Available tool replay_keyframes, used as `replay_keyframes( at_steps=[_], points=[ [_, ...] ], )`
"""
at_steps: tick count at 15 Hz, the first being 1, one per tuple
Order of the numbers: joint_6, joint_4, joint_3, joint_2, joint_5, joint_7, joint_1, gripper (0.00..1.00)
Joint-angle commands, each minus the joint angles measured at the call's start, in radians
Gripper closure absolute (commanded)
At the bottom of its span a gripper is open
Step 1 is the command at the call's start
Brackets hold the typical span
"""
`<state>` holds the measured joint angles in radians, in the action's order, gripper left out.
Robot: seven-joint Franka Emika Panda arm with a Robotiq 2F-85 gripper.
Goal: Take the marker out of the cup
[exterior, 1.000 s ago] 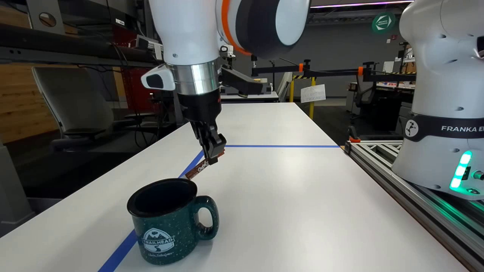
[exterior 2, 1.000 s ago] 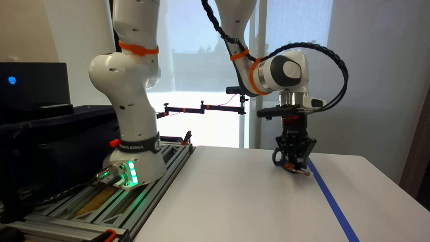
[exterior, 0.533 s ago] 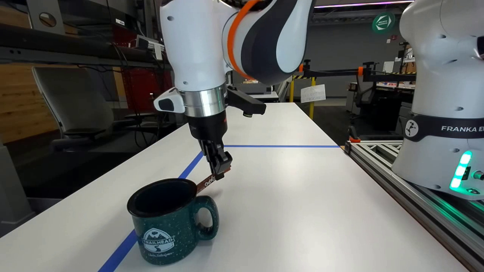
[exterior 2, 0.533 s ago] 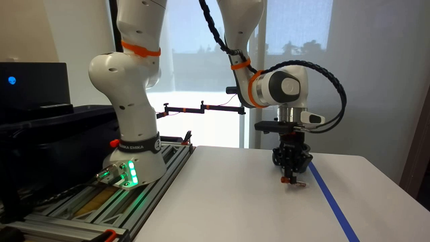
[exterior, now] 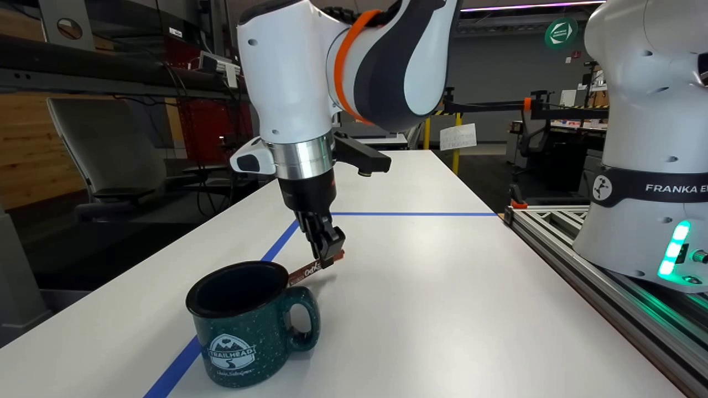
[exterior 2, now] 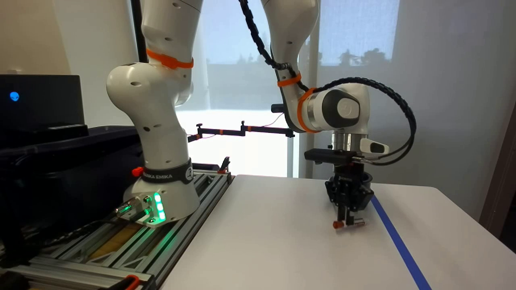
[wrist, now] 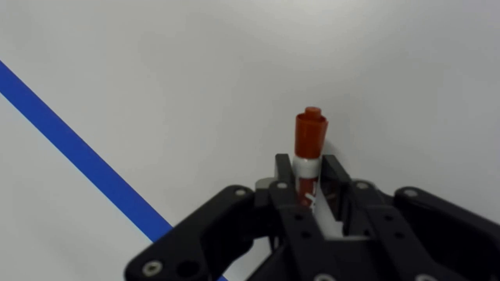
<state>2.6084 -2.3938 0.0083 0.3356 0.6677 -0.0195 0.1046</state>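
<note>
In the wrist view, my pincer (wrist: pixel 306 166) grips the marker (wrist: pixel 308 148) from both sides. In an exterior view, the cup (exterior: pixel 243 326) stands near my pincer, the marker outside it: taking-out looks done. In an exterior view, whether the marker below me touches the bench (exterior 2: pixel 274 233) I can't tell; letting go seems left.

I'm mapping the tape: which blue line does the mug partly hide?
The diagonal line, in an exterior view; the crosswise line, farther back, clears the mug.

White jointed arm (exterior 2: pixel 288 52), wrist (exterior 2: pixel 342 108) bent downward, gripper (wrist: pixel 306 160) pointing down at a slight tilt, fingers (wrist: pixel 284 168) narrowly parted.
</note>
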Motion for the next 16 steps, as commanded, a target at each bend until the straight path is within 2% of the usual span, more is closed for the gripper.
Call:
replay_keyframes(
  at_steps=[1,6,7,11,14,16],
  points=[
    [-0.036,0.004,0.001,-0.014,-0.005,0.030,0.017,0.42],
    [-0.138,0.024,0.016,-0.049,-0.020,0.041,0.035,0.03],
    [-0.165,0.029,0.024,-0.060,-0.031,0.045,0.035,0.00],
    [-0.313,0.054,0.075,-0.125,-0.139,0.091,0.035,0.00],
    [-0.398,0.081,0.093,-0.176,-0.218,0.051,0.042,0.00],
    [-0.403,0.091,0.099,-0.200,-0.283,0.013,0.036,0.00]
  ],
)
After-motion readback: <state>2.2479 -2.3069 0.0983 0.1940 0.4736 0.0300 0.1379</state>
